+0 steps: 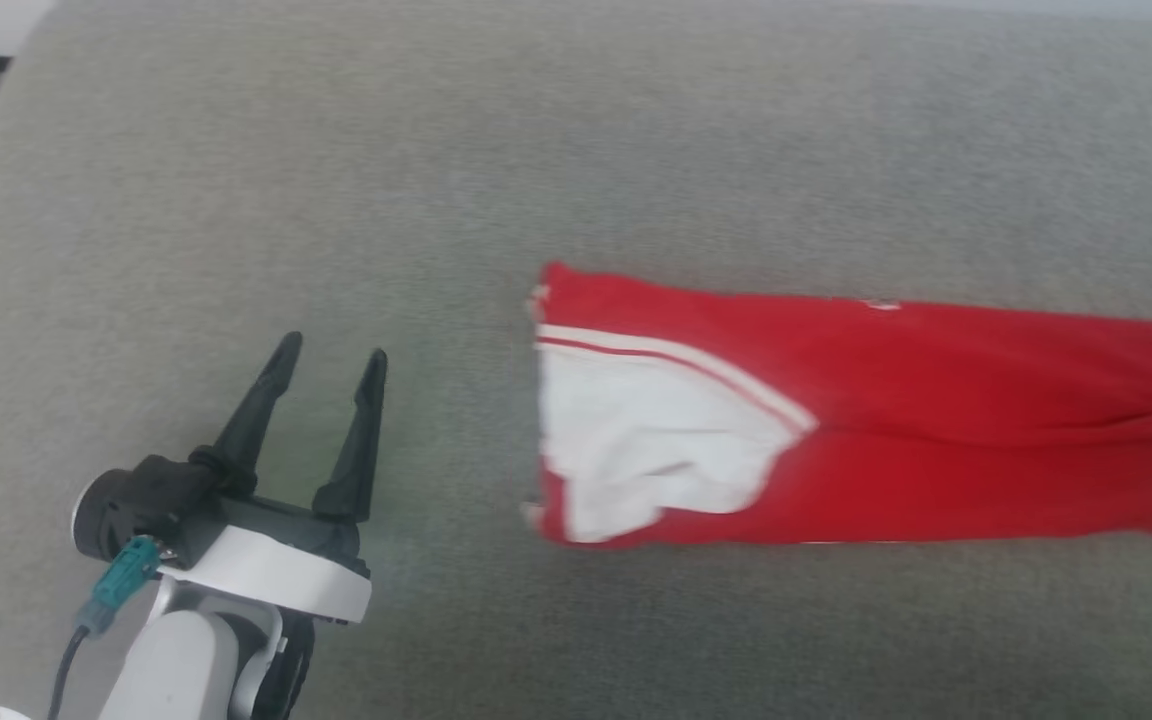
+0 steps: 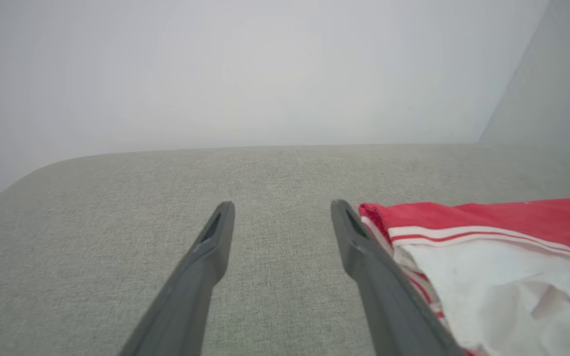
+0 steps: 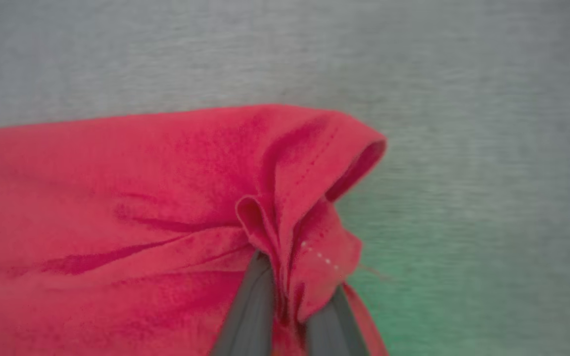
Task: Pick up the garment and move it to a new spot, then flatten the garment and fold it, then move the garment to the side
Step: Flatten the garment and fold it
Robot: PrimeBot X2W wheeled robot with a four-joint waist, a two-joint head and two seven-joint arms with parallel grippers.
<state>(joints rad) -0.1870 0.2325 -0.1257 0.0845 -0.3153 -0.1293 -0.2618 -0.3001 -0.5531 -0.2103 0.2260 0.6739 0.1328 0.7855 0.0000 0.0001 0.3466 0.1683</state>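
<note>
- Left pincer [image 1: 334, 348] — two long, dark, tapered fingers spread wide, holding nothing, low over the grey woven surface [image 1: 236, 180].
- Right pincer [image 3: 292, 296] — clamped on a bunched, stitched red fold of the garment [image 3: 117, 198].
- The garment lies on the surface as a long folded band, right of the left pincer; it is soft red cloth, with a crumpled white sleeve and striped trim at its left end.

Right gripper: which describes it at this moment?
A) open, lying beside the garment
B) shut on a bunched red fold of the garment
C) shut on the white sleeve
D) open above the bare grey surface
B: in the right wrist view the right gripper has its two dark fingers pinched together on a gathered red fold at the edge of the garment.
</note>
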